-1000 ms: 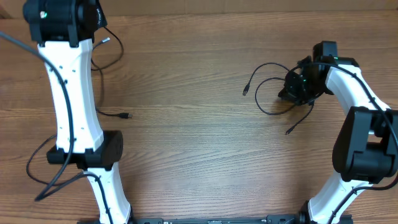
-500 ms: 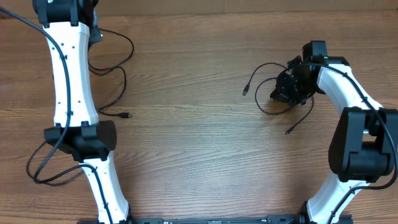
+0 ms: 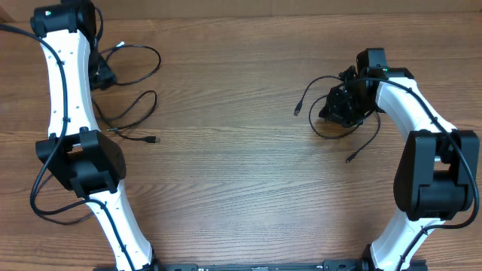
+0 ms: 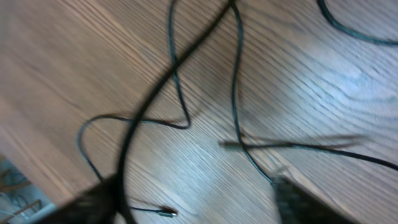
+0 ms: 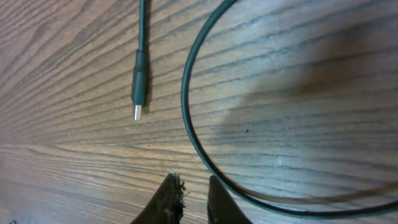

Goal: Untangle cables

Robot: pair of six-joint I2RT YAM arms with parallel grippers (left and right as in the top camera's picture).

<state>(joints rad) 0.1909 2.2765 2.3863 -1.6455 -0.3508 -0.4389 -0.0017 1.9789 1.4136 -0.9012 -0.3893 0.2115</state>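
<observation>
At ten o'clock, cables lie crossed, likely work left, under the left gripper with its spread jaws. Other cables sit well apart at two o'clock. The right gripper has its jaws nearly together, and I cannot tell whether they hold anything.

Wood-grain table (glossy black cables)

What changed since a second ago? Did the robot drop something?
The left arm leaned to the left. The left claw opened and seems to have let go of the left cable, which now lies in loose loops on the table. The right claw slid a little to the left over the right cable. The left cable's plug and the right cable's loose ends stayed where they were.
</observation>
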